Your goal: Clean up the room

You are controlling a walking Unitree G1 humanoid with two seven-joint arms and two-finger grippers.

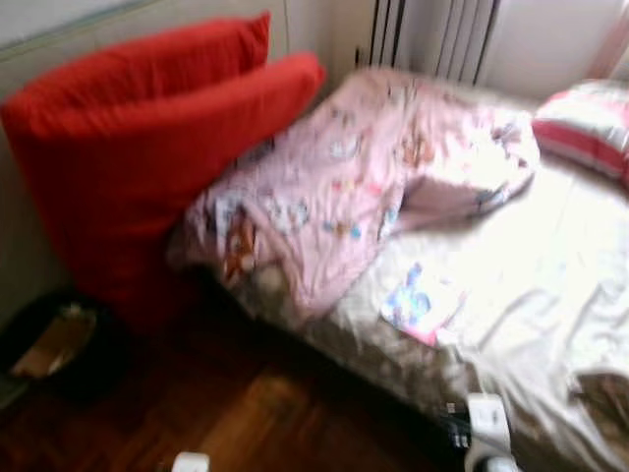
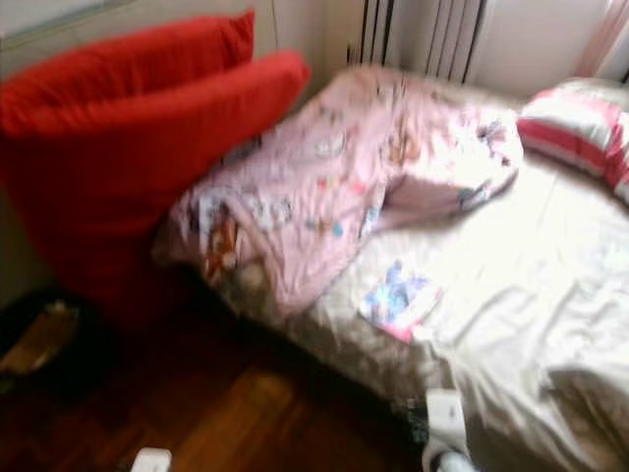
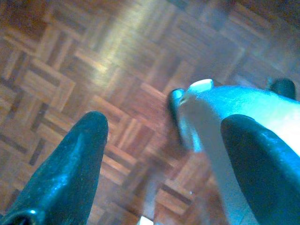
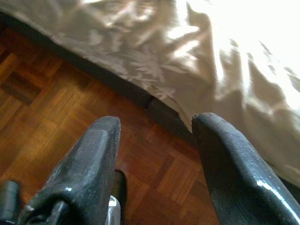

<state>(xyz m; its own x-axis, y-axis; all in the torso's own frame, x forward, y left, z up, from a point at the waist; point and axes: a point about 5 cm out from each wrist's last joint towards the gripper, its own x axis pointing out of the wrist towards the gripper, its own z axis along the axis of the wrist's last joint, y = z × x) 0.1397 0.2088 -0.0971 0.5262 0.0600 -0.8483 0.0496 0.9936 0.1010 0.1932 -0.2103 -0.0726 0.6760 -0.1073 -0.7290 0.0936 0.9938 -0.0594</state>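
Observation:
A bed with a pale beige sheet (image 1: 511, 285) stands before me. A crumpled pink patterned blanket (image 1: 344, 177) lies over its left end, and a small colourful booklet (image 1: 421, 305) rests on the sheet near the edge. Two big red cushions (image 1: 147, 147) lean against the wall at the bed's left. A pink-and-white striped pillow (image 1: 590, 123) lies at the far right. My left gripper (image 3: 161, 150) hangs open above the parquet, near my own silvery leg (image 3: 234, 122). My right gripper (image 4: 157, 145) is open, over the floor by the bed's edge (image 4: 154, 84).
A dark round basket (image 1: 54, 339) with something tan inside sits on the wooden floor (image 1: 256, 413) at the left, below the cushions. A striped curtain hangs behind the bed. My arm tops (image 1: 486, 423) show at the bottom edge.

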